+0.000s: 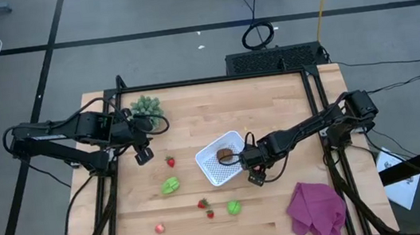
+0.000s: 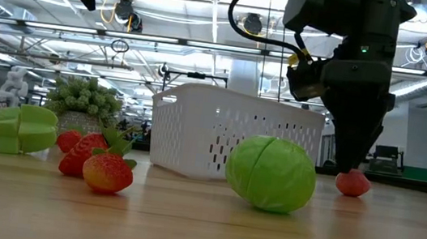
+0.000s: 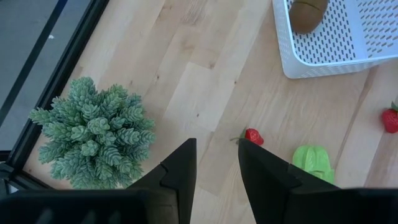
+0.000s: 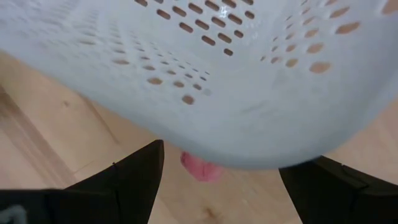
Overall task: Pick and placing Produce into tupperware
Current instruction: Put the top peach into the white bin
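The white tupperware (image 1: pixel 215 169) stands mid-table with a brown round piece (image 1: pixel 225 156) inside. My right gripper (image 1: pixel 256 178) is open at the tupperware's near right corner. In the right wrist view its fingers stand wide on either side of a pink-red ball (image 4: pixel 199 167) that lies on the table against the tupperware's wall (image 4: pixel 249 93). That ball (image 2: pixel 352 183) sits just under the gripper (image 2: pixel 352 157). My left gripper (image 3: pixel 217 155) is open and raised over the table's left part, near a strawberry (image 3: pixel 253 135).
Loose on the table lie a leafy green piece (image 1: pixel 170 186), three strawberries (image 1: pixel 206 207), a green round piece (image 1: pixel 234 208) and another pink-red ball (image 1: pixel 160 228). A spiky green plant (image 1: pixel 146 106) stands at the far left, and a purple cloth (image 1: pixel 316 210) lies at the near right.
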Available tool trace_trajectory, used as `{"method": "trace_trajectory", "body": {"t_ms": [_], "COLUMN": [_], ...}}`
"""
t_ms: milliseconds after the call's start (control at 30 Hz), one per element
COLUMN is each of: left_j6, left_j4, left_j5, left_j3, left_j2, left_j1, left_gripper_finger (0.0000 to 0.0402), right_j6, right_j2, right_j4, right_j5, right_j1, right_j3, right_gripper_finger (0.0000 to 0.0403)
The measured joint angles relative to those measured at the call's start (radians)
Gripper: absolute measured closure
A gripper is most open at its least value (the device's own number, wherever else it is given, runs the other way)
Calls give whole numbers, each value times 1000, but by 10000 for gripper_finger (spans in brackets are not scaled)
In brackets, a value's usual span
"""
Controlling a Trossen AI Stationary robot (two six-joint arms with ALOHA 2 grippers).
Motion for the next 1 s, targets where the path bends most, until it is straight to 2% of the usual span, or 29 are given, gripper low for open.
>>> {"method": "trace_trajectory", "body": {"t_ms": [333, 667, 1000], "left_j6": [0, -5, -6], "left_j4": [0, 0, 0], "left_j5": [0, 1, 1], "left_j3": [0, 0, 0], "left_j2": [0, 0, 0], "left_j1": [0, 0, 0], "left_gripper_finger": [277, 277, 277], "right_j6": [28, 30, 34], "right_j2": [-1, -1, -1], "right_j4": [68, 70, 70], "right_j5": [-10, -4, -3], "right_j1": [2, 2, 2], "right_j3": [-62, -65, -66], "right_gripper_finger": [106, 107, 165]}}
